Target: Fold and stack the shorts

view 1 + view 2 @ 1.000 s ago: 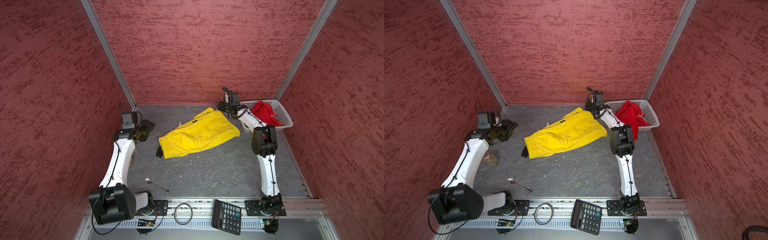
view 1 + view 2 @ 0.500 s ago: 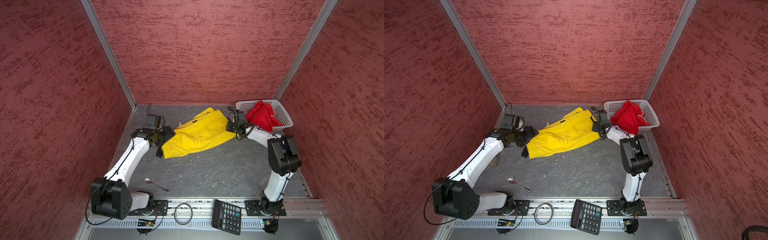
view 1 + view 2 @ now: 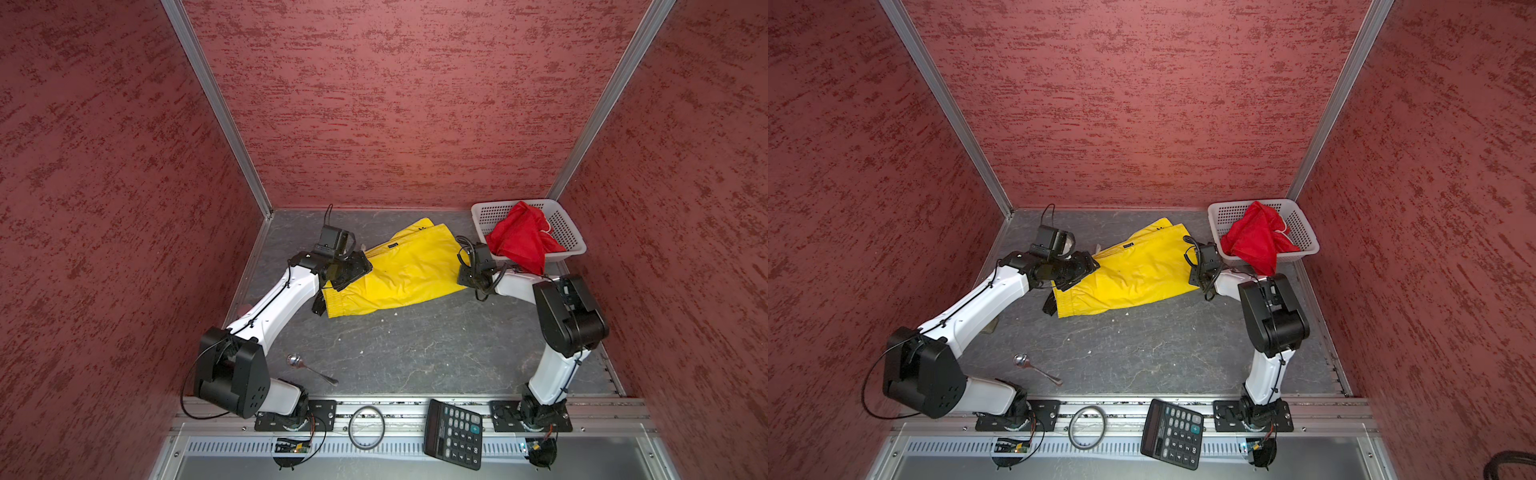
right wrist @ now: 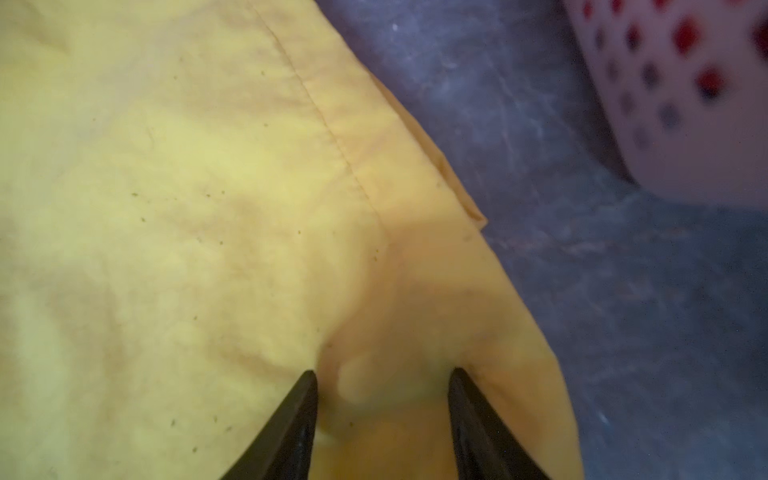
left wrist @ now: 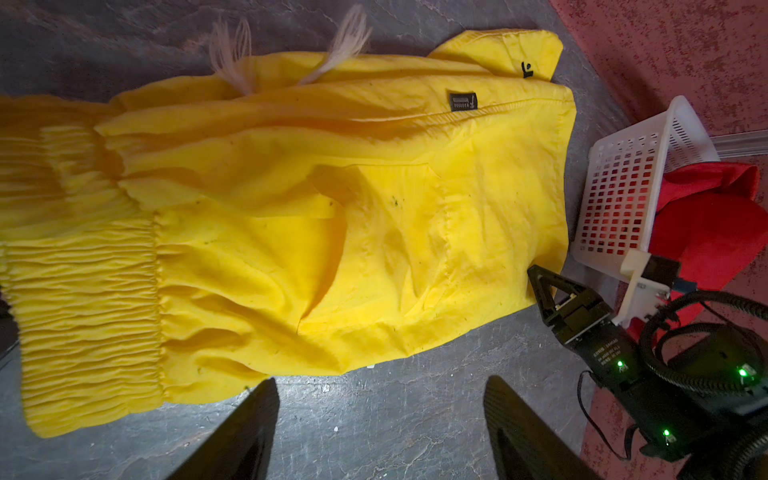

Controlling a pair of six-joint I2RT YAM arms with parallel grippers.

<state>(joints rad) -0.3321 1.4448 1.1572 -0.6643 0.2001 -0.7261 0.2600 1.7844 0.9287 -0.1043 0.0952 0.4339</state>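
We find the yellow shorts (image 5: pixel 374 232) to be thin woven cloth: matt, creased, with a tightly gathered elastic waistband and a small dark sewn label (image 5: pixel 462 101). The red shorts (image 3: pixel 519 243) are similar cloth, crumpled. The basket (image 3: pixel 567 228) is white perforated plastic, faintly glossy. The bench (image 3: pixel 415 353) has a dark grey, matt, veined, stone-like surface. The walls (image 3: pixel 395 104) are rough, red and textured; the corner posts (image 3: pixel 215 104) are brushed metal. The spoon (image 3: pixel 297 360) is polished metal. On the left claw (image 5: pixel 380 388), the fingers (image 5: pixel 249 432) are matt black plastic.
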